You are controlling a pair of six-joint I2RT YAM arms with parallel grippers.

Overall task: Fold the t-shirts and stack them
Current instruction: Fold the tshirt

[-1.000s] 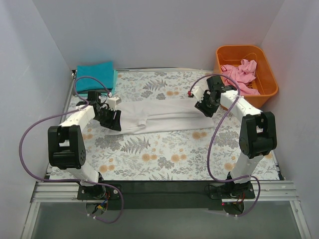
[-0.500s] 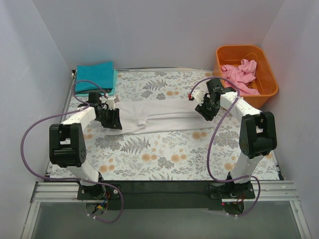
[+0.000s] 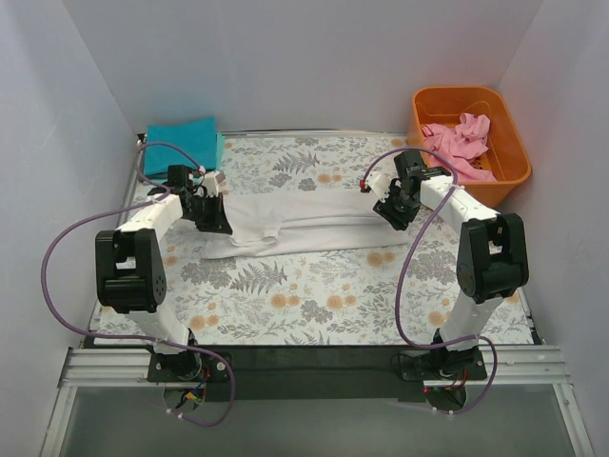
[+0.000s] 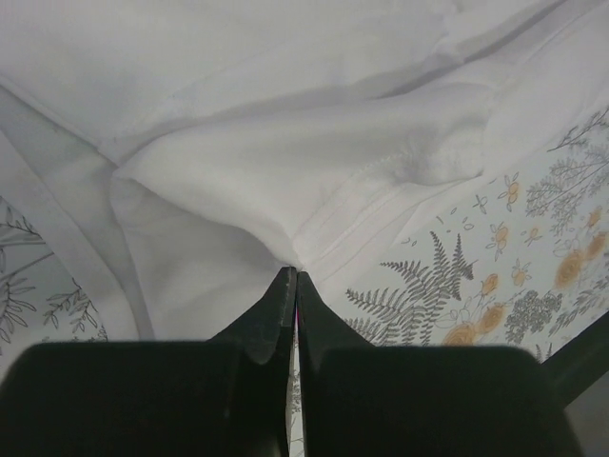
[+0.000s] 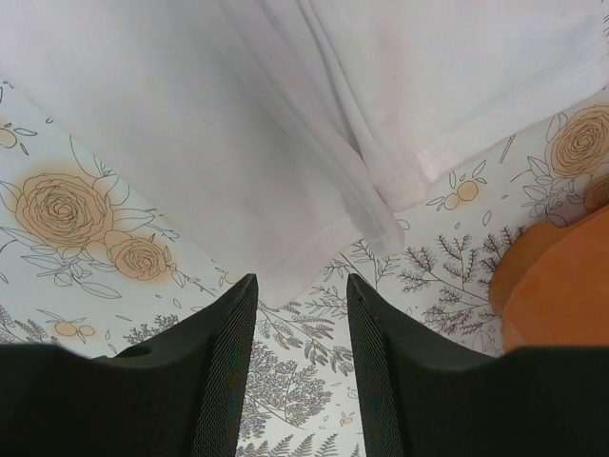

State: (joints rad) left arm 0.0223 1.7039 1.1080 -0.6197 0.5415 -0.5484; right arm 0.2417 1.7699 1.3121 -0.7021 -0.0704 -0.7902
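Note:
The white t-shirt point(image 3: 295, 224) lies folded in a long strip across the middle of the floral table. My left gripper point(image 3: 215, 215) is shut on its left edge; in the left wrist view the black jaws pinch a fold of the white t-shirt point(image 4: 314, 190) at the tips point(image 4: 295, 276). My right gripper point(image 3: 385, 212) sits at the shirt's right end, open and empty; in the right wrist view it point(image 5: 300, 286) stands just off the shirt's corner point(image 5: 285, 171). The teal t-shirt point(image 3: 183, 143) lies folded at the back left. The pink t-shirt point(image 3: 461, 138) is crumpled in the orange tub.
The orange plastic tub point(image 3: 509, 176) stands at the back right, close beside my right arm; its rim shows in the right wrist view point(image 5: 561, 286). White walls close in the table on three sides. Purple cables loop from both arms.
My left gripper has moved slightly back and shut on the shirt's left edge. My right gripper has barely moved.

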